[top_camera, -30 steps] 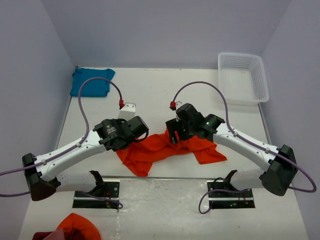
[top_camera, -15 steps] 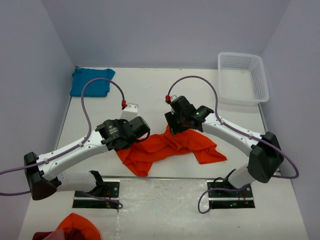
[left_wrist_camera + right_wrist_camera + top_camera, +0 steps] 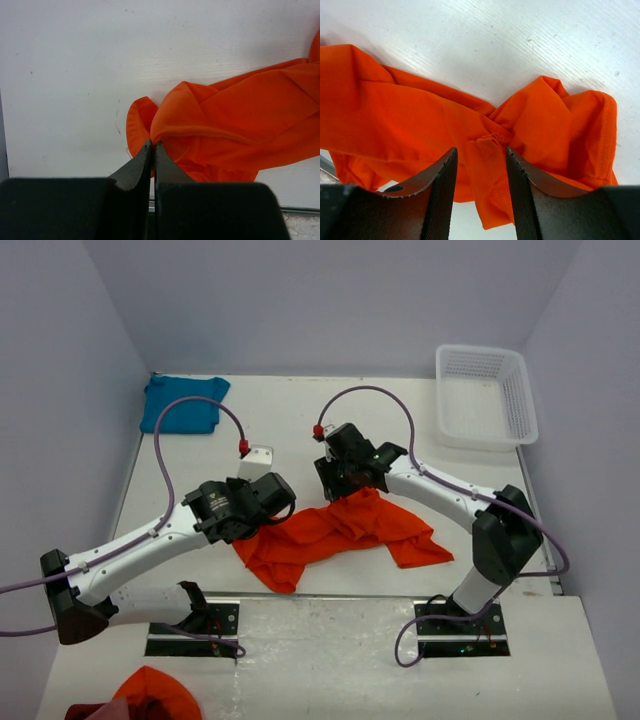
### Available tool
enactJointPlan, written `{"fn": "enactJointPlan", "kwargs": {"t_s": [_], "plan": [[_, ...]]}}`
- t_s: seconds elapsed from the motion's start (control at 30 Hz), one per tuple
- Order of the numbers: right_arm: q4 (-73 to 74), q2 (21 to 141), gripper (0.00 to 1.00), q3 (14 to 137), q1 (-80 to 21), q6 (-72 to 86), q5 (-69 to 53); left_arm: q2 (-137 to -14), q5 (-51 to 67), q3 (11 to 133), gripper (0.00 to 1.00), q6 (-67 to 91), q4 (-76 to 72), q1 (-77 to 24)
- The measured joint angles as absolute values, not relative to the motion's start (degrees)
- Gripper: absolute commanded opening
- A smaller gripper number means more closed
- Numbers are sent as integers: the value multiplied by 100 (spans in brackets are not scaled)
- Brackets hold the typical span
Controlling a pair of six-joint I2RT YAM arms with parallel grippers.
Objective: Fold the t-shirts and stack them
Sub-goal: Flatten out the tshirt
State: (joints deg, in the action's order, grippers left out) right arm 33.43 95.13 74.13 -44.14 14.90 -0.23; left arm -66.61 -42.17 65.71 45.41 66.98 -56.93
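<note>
Orange t-shirt [image 3: 330, 535] is seen crumpled on the white tabletop [image 3: 300, 420] near its front edge, stretched out between the two arms. The teal-blue t-shirt [image 3: 182, 403] is found folded in a neat rectangle at the far left corner, well apart from it. The left tool [image 3: 152, 145] is closed tight, its tips pinched on a raised fold at the orange shirt's left end. The right tool [image 3: 480, 150] is held partly open over the bunched middle. A puckered ridge of cloth is seen between its jaws, not gripped. A white basket [image 3: 478, 352] is noted at the far right corner.
</note>
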Motion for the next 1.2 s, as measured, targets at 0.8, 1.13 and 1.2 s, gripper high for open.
{"fn": "enactJointPlan", "kwargs": {"t_s": [0.8,1.13,1.2], "plan": [[2805,9800,2,6716,-4418,1577,-405,-6493,-4189,6434,0,4421,6650,-5588],[3214,9631,0,6963,-4425,1605,19,-6506,-4141,6383,0,4388,6602,-5575],[3485,9341,0,7135,-4425,1605,259,-6528,-4110,6383,0,4388,6584,-5564]]}}
